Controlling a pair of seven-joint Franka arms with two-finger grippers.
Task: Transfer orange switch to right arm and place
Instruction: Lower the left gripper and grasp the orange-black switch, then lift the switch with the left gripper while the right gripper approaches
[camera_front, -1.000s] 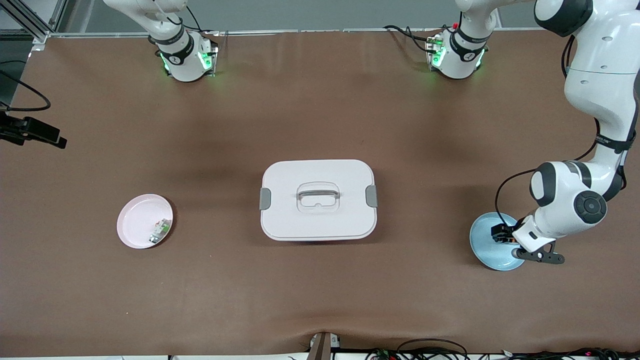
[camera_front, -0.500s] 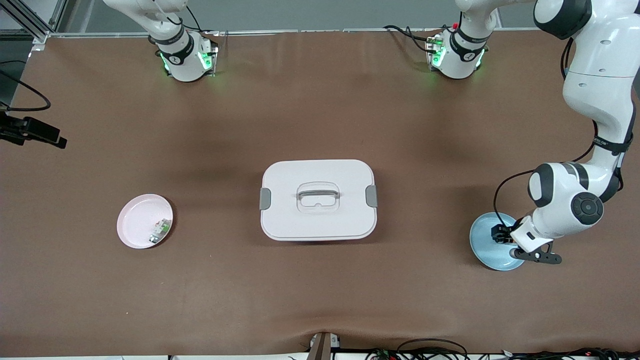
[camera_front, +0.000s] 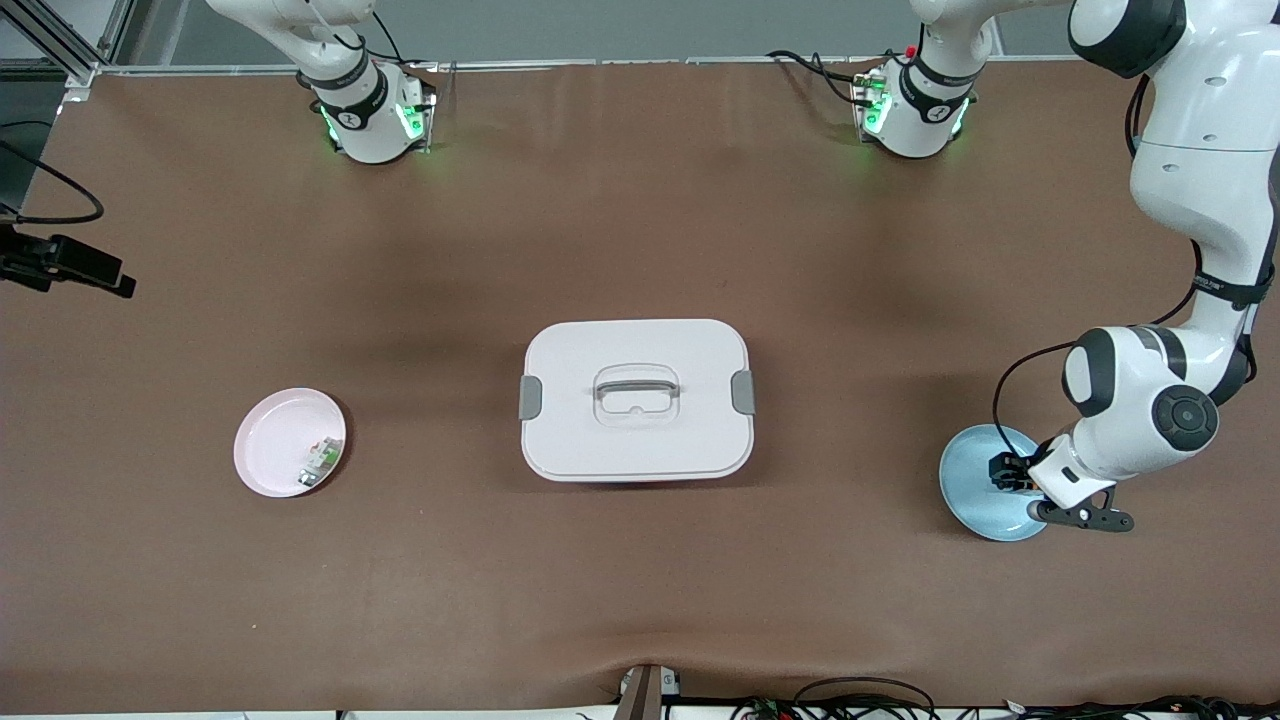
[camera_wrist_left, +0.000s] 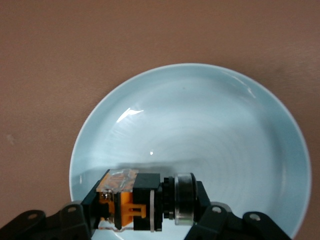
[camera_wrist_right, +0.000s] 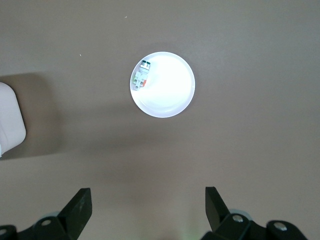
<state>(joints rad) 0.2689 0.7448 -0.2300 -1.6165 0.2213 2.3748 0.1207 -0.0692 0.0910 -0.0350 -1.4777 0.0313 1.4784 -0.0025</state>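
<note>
The orange switch (camera_wrist_left: 134, 202), a small black body with orange marks and a clear cap, lies on its side low over the light blue plate (camera_wrist_left: 200, 125). My left gripper (camera_wrist_left: 147, 207) is shut on it, one finger at each end. From the front, the left gripper (camera_front: 1010, 473) sits over the blue plate (camera_front: 968, 490) at the left arm's end of the table, and the switch (camera_front: 1003, 472) shows only as a dark speck. My right gripper (camera_wrist_right: 148, 205) hangs open and empty high over the table, looking down at the pink plate (camera_wrist_right: 170, 95).
A white lidded box (camera_front: 637, 400) with a handle stands mid-table. The pink plate (camera_front: 275, 440) toward the right arm's end holds a small white-and-green part (camera_front: 318, 462). My black right gripper (camera_front: 70, 265) juts in at that end's edge.
My left gripper has closed its fingers onto the orange switch over the blue plate, and the left arm has shifted slightly. The right arm has not moved.
</note>
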